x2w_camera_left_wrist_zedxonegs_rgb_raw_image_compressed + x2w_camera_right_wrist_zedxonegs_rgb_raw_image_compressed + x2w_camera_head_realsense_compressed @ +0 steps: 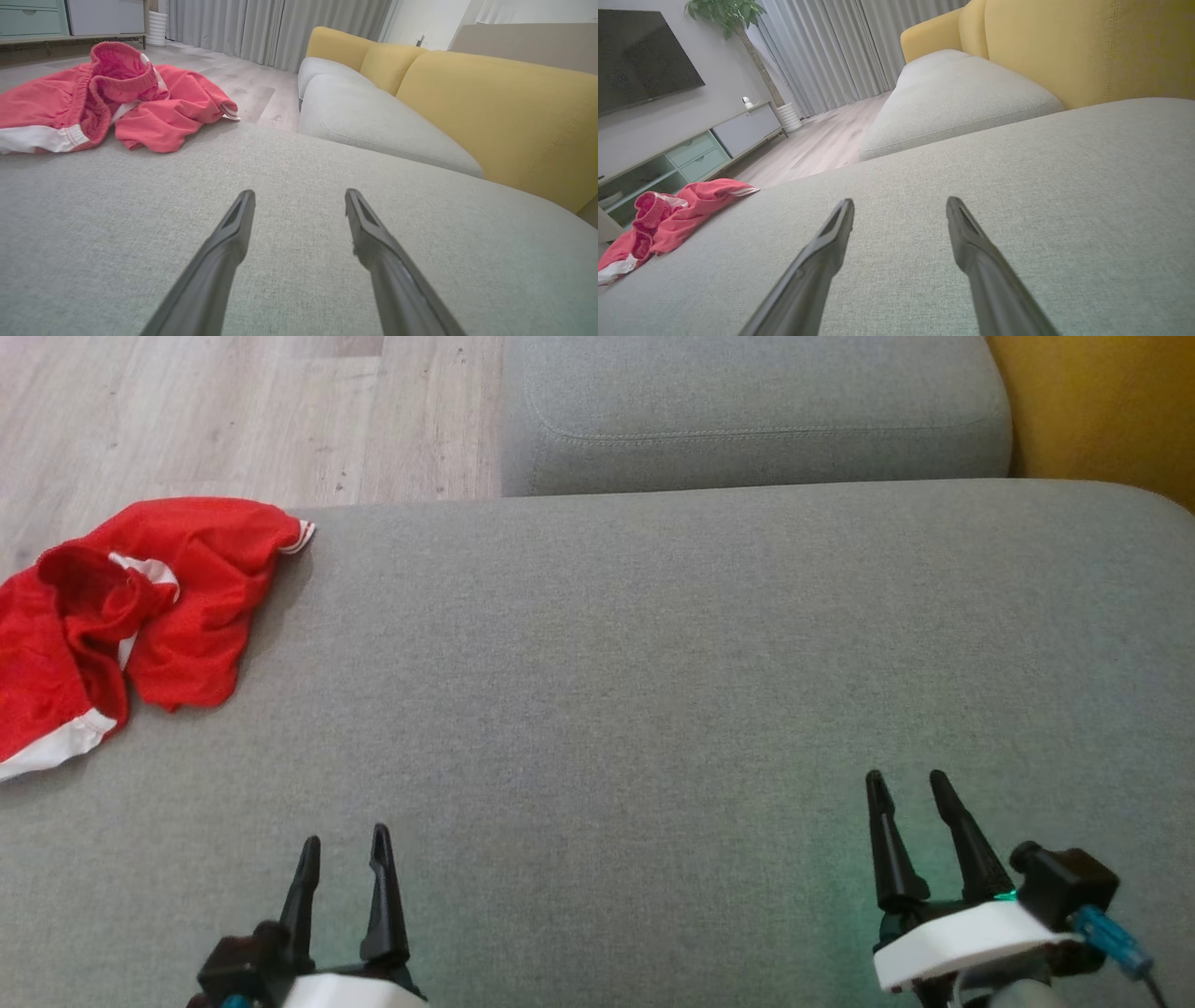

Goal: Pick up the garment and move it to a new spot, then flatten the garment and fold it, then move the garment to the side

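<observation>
Red shorts (131, 607) crumpled at left edge of frame on grey sofa seat (653, 663). Left gripper (344, 845) bottom left, right gripper (907, 782) bottom right, both fingers spread, empty, well apart from shorts.

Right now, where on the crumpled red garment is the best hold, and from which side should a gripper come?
Probably the bunched elastic waistband: it stands up from the red garment, giving a ridge to pinch. Come down from the middle of the cushion with the open left gripper, the nearer one; the garment's far side lies at the cushion edge.
</observation>
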Controlling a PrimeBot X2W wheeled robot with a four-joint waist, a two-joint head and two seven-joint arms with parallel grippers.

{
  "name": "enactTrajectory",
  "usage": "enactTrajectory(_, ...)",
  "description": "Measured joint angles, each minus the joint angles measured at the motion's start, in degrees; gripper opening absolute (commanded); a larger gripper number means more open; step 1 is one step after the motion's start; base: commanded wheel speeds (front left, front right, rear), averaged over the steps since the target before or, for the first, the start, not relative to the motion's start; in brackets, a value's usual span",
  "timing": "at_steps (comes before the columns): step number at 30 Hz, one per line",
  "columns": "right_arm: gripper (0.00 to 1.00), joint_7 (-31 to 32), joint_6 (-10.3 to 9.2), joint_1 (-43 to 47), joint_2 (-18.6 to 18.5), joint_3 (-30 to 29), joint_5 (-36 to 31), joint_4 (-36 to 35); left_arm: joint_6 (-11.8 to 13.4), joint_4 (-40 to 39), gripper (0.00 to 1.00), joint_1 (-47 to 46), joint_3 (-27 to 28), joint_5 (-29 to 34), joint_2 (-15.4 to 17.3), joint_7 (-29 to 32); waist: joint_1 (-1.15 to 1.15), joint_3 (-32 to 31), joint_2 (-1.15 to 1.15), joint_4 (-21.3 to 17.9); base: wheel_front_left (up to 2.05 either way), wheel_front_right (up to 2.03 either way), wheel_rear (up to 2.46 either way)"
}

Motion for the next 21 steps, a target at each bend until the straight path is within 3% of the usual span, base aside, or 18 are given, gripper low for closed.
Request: enactTrajectory(21, 1.0, -3.0, 0.0, -0.1, 0.0, 1.2, -12.9, -0.2, 2.4, 0.5, 1.0, 0.1, -1.2, 9.3, 0.5, -2.3, 0.0, 0.0, 0.0, 0.3, 0.0, 0.0, 0.0)
